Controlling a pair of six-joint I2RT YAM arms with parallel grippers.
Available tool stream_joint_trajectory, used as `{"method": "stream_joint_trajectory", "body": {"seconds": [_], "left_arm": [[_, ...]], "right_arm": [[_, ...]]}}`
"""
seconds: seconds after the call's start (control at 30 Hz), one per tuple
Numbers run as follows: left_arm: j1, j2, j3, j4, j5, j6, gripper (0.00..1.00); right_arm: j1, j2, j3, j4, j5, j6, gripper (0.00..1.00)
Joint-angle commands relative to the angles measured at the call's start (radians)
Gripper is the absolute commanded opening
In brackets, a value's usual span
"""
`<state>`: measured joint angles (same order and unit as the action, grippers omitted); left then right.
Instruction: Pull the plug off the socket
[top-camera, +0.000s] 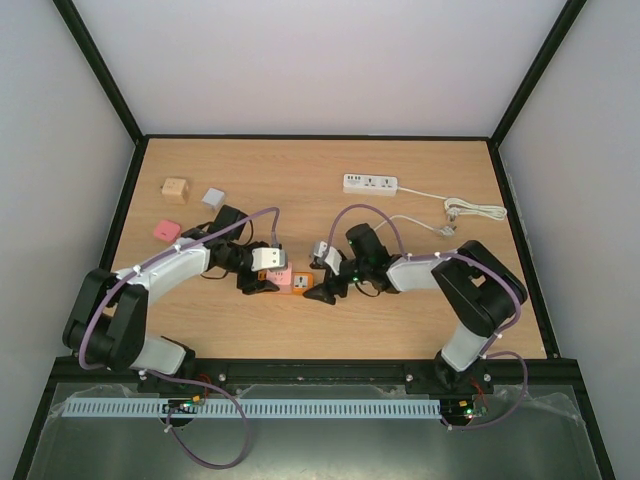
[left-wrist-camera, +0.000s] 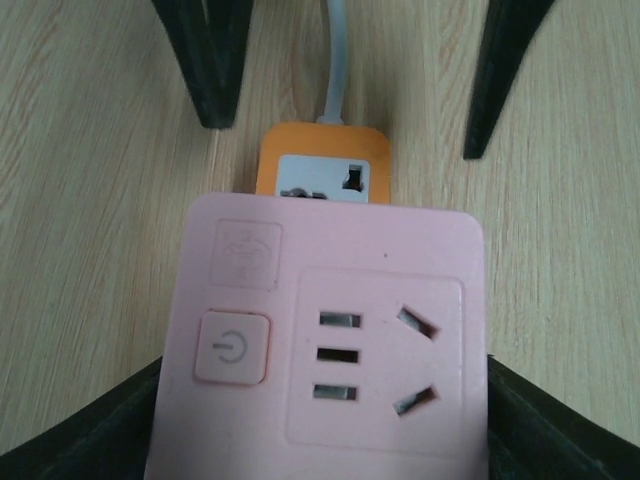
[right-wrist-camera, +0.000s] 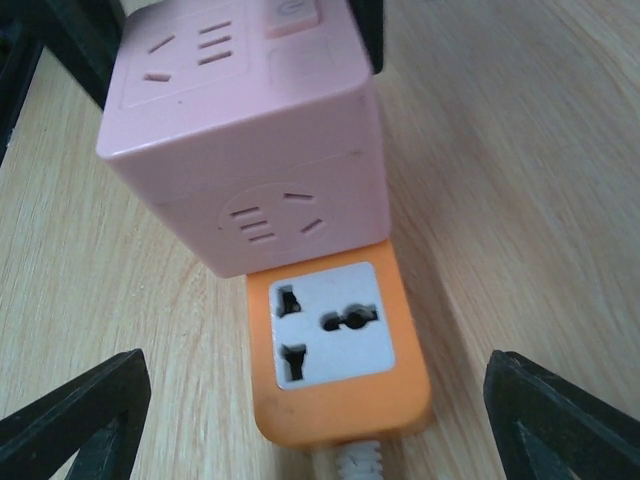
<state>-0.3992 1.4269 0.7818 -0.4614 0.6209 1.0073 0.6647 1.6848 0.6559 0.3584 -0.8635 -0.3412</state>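
A pink socket cube (top-camera: 279, 277) lies mid-table with an orange plug (top-camera: 302, 283) pushed into its right side. A white cord (left-wrist-camera: 338, 60) leaves the plug. My left gripper (top-camera: 258, 284) is shut on the pink cube; in the left wrist view (left-wrist-camera: 320, 400) its dark fingers (left-wrist-camera: 80, 435) press both sides of the cube (left-wrist-camera: 330, 340), and the plug (left-wrist-camera: 322, 160) shows beyond. My right gripper (top-camera: 322, 292) is open around the plug; in the right wrist view (right-wrist-camera: 320, 400) its fingers (right-wrist-camera: 85, 420) stand well clear of the plug (right-wrist-camera: 340, 400), which meets the cube (right-wrist-camera: 250, 130).
A white power strip (top-camera: 370, 184) with a coiled white cable (top-camera: 470, 210) lies at the back right. A wooden cube (top-camera: 175, 189), a grey cube (top-camera: 213, 197) and a pink block (top-camera: 166, 231) sit at the back left.
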Motion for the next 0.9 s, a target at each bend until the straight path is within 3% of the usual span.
{"method": "stream_joint_trajectory", "body": {"seconds": [0.0,0.23,0.53,0.87], "left_arm": [[-0.004,-0.014,-0.007,0.023,0.034,0.017,0.7],[-0.005,-0.013,-0.006,0.016,0.06,0.036,0.6],[-0.029,-0.011,0.0,-0.036,0.089,0.096,0.46],[-0.036,-0.014,-0.005,-0.006,0.109,0.062,0.43]], "right_arm": [[0.054,0.026,-0.015,0.063,0.052,-0.062,0.9],[0.07,0.057,-0.005,0.106,0.095,-0.121,0.86],[0.074,0.102,-0.009,0.114,0.093,-0.172,0.7],[0.112,0.118,-0.011,0.124,0.118,-0.184,0.59]]}}
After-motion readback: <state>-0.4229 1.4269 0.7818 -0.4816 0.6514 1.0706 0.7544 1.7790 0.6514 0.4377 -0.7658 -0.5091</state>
